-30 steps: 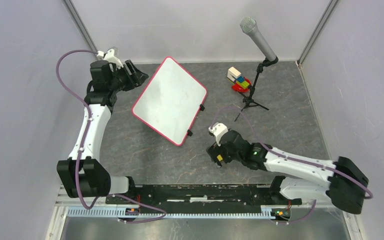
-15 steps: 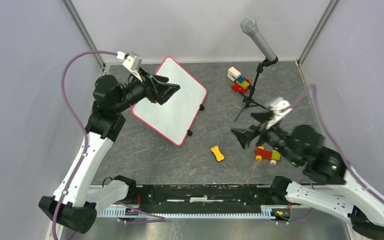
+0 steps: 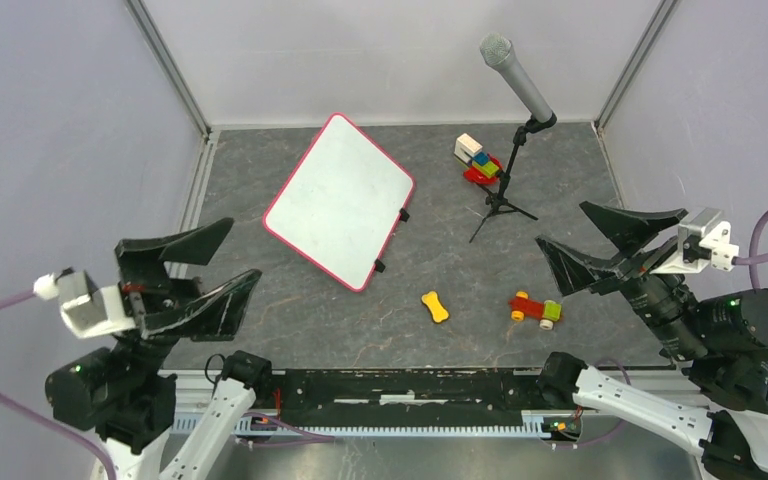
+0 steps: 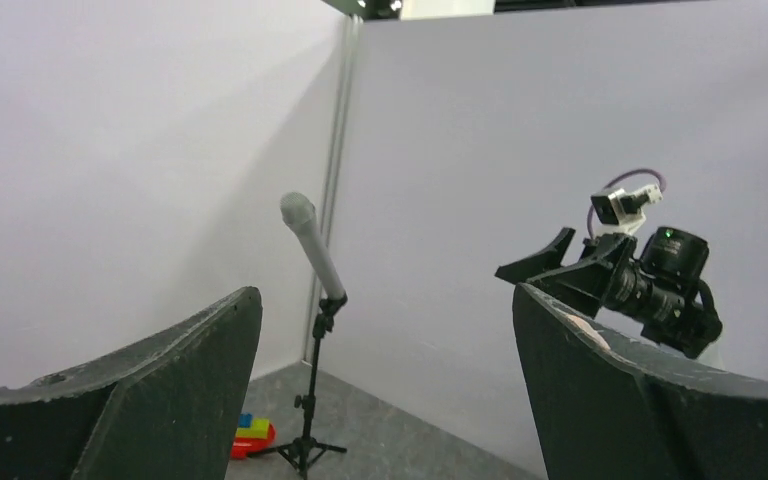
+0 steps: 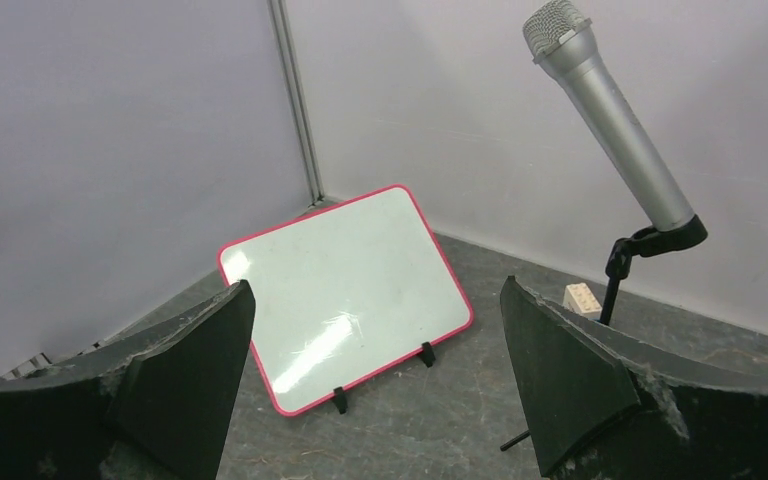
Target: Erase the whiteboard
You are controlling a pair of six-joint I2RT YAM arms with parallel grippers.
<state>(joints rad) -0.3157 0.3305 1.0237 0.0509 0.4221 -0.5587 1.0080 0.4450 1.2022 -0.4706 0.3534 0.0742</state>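
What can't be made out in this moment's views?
- Right wrist: whiteboard left edge partly behind the right pincer; glare masks any faint marks.
- Left wrist: whiteboard outside the frame; blocks partly behind the left pincer.

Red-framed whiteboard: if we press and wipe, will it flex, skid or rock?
The flat white board with thin red-pink frame looks rigid, edges straight: probably little flex. It stands propped at a tilt on the grey table, so strokes likely skid it. Small black feet show along one edge only; it may rock under pressure.
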